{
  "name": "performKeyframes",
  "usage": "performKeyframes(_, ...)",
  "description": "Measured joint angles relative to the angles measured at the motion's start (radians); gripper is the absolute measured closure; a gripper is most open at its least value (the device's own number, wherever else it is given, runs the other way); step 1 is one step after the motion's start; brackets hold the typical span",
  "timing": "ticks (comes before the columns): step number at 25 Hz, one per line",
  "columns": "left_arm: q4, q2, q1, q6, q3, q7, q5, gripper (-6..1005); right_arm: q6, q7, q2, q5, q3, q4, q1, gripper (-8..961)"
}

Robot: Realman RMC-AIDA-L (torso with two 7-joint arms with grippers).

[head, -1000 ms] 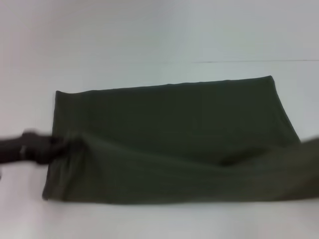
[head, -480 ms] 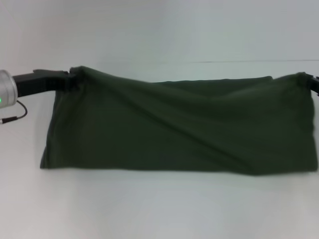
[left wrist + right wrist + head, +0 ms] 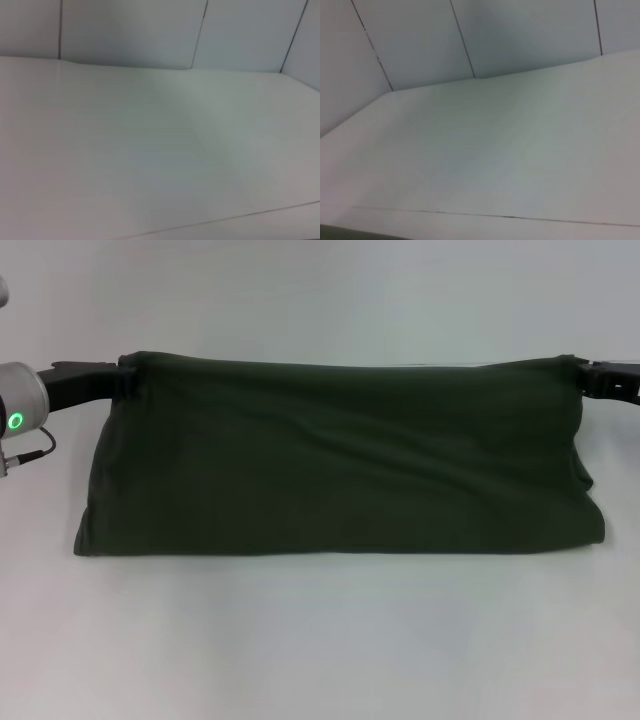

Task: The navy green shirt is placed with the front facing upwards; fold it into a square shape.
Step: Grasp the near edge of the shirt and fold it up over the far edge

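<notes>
The navy green shirt (image 3: 340, 460) lies across the middle of the white surface (image 3: 320, 650) as a long, wide band, and both arms have hold of its far edge. The left pincer (image 3: 128, 375) is clamped on the far left corner, the right pincer (image 3: 578, 375) on the far right corner, and the cloth between them is drawn fairly taut in a straight line. The near edge rests flat on the surface, so the shirt rises from there to the two held corners. No lettering shows on the side facing me.

This looks like the middle of a lengthwise fold: the held edge is being carried over the rest. Whether it is already above its landing line I can't quite judge from this angle. The next move calls for both arms to keep level and together, lay the edge down square with the layer beneath, then let go without dragging the cloth.

Both wrist views show only bare surface and wall panels, apart from a strip of the green cloth at the bottom left of the right one.
</notes>
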Motion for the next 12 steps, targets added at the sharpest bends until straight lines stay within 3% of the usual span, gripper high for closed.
performKeyframes(6, -0.01, -0.002, -0.002, -0.043, 0.01, 0.001, 0.0, 929, 0.047, -0.003, 0.008, 0.0, -0.009, 0.017, 0.013, 887)
performKeyframes(12, -0.008, -0.026, -0.004, -0.102, 0.024, 0.001, 0.0, 925, 0.119, -0.003, 0.021, 0.0, -0.018, 0.035, 0.026, 879)
